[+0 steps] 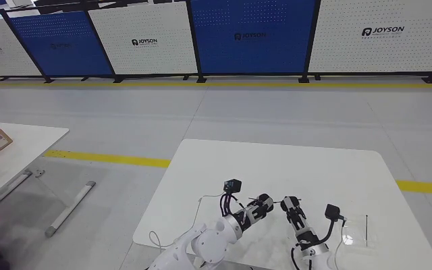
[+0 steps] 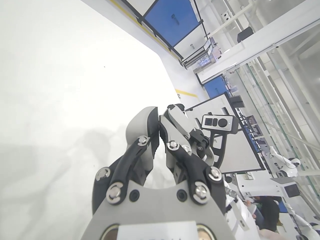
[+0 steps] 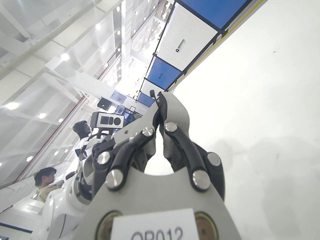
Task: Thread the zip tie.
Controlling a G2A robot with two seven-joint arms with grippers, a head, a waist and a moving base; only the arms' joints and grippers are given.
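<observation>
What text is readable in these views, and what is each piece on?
"JOYSON": on the white panels and the middle blue panel.
"OP012": on the label of the right gripper; its lower part is cut off by the frame.
Print on the far-left blue panel: too faint to read.
</observation>
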